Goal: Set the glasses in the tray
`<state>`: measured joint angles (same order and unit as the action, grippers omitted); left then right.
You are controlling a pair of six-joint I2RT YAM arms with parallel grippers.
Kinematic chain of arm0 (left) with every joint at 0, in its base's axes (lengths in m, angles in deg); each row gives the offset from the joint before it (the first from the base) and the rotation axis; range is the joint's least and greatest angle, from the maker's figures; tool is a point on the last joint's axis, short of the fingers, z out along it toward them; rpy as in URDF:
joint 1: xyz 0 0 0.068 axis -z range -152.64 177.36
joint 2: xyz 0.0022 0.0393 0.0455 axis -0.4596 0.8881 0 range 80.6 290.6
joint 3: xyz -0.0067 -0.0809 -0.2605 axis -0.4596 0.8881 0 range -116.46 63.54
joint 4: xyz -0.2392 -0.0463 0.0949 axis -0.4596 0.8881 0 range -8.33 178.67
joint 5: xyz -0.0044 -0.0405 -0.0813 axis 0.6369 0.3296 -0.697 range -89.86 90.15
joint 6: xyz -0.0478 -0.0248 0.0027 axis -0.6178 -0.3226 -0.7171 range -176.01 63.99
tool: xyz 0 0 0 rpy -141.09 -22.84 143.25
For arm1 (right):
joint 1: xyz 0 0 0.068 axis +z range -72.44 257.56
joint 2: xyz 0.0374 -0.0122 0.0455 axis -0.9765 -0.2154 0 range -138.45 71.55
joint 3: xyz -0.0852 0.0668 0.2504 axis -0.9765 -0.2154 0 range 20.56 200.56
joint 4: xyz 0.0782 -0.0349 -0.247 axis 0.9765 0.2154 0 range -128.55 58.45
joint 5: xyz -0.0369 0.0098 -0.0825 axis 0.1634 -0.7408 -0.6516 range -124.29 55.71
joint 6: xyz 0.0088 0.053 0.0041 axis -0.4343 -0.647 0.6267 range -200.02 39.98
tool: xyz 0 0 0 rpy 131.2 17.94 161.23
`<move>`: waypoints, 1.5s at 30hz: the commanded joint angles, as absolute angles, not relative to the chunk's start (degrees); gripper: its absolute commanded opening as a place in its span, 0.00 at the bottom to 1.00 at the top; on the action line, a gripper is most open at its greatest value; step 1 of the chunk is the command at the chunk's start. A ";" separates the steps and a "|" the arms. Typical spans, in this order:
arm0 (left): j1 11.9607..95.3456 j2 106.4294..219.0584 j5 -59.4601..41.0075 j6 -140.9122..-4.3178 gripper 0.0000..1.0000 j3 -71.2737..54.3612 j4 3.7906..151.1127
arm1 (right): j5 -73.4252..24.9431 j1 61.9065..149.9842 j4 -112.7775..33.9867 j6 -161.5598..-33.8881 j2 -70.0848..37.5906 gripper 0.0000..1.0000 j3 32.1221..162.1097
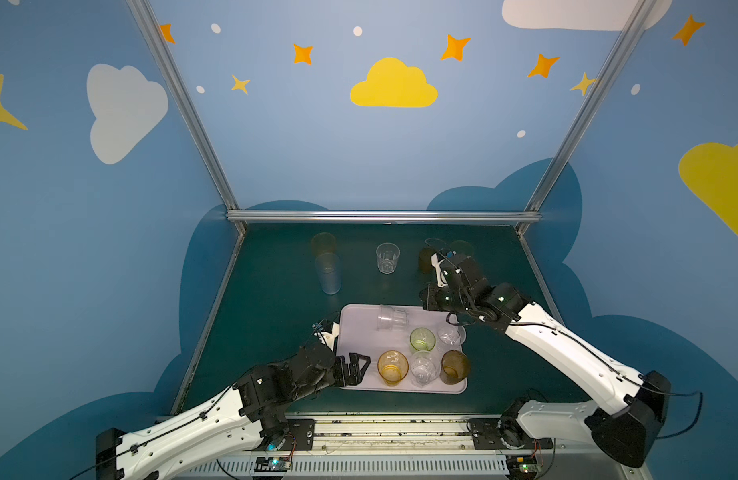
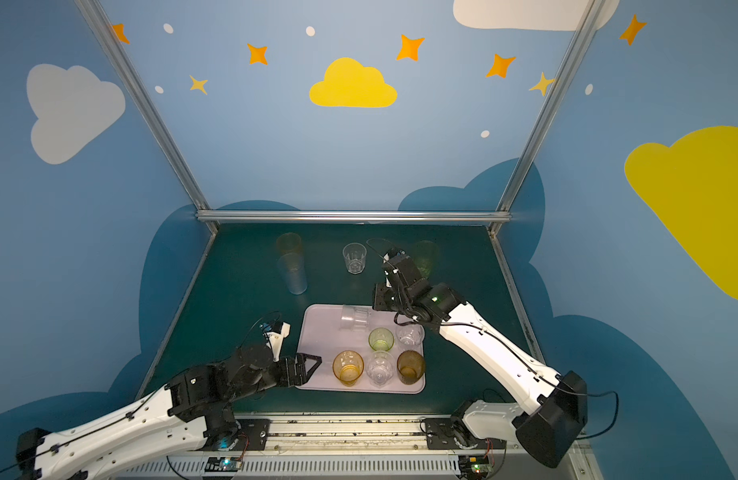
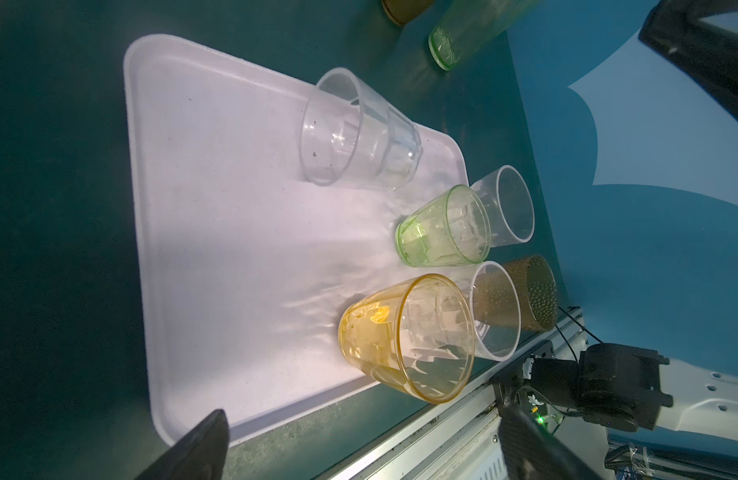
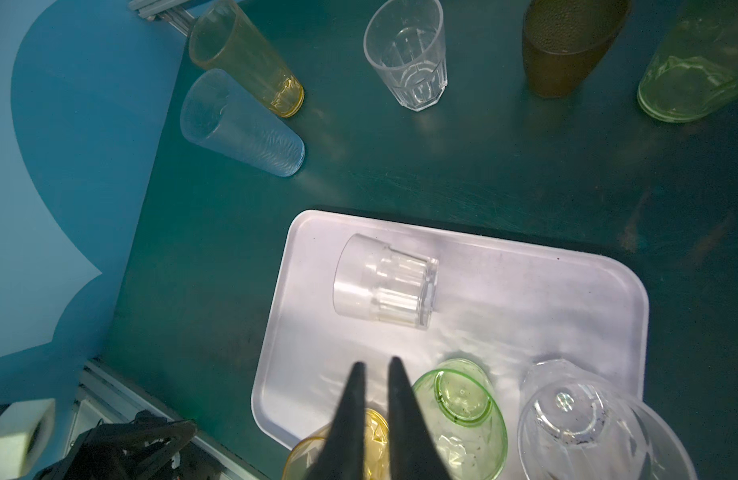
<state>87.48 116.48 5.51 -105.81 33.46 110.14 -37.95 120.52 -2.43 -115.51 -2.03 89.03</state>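
Six glasses sit in the tray (image 1: 359, 332); five are out on the table beyond it.

Nearest: left gripper (image 1: 356, 367) at the tray's near-left edge, jaws spread wide, empty.

Near row, upright, close-packed: amber glass (image 1: 393, 368), clear glass (image 1: 424, 368), brown glass (image 1: 454, 366). Behind them are the green glass (image 1: 422, 340) and a second clear glass (image 1: 448, 336) at the right rim.

Far part of tray: a clear faceted glass (image 1: 392, 319) lying on its side, fully inside the rim.

Right gripper (image 4: 375, 365) hangs above the tray's far right part, jaws parted only a slit, nothing between them.

Table, farther out: tall blue glass (image 1: 328, 273) with tall orange glass (image 1: 323, 244) just behind it on the left. An upright clear tumbler (image 1: 387, 257) stands mid-table. A short brown tumbler (image 1: 426, 259) and tall green glass (image 2: 426, 255) are on the right, partly behind the right arm.

Reading: between picks, with neither hand loaded. The next pick is likely the tipped clear glass in the far part of the tray. That calls for wider jaws. Free floor lies on the tray's left half. The tipped glass could roll if nudged and may want righting.
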 commanded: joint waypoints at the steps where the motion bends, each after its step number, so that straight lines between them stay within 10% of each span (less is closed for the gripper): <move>1: 87.58 116.90 7.23 -105.12 1.00 33.15 109.66 | -37.94 120.74 2.19 -114.19 -5.64 0.36 91.98; 7: 87.57 117.17 8.79 -104.10 1.00 32.43 110.65 | -38.03 123.85 3.71 -114.34 -11.54 0.66 93.34; 16: 87.57 113.54 10.82 -103.91 1.00 32.91 112.77 | -38.53 128.12 6.42 -115.77 -20.64 0.76 96.83; 45: 87.48 96.92 15.24 -104.52 1.00 37.17 121.25 | -55.74 139.20 29.14 -116.37 -43.57 0.48 123.64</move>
<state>87.50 98.16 13.60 -104.69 36.47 118.84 -52.25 138.25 25.20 -115.29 -42.51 121.40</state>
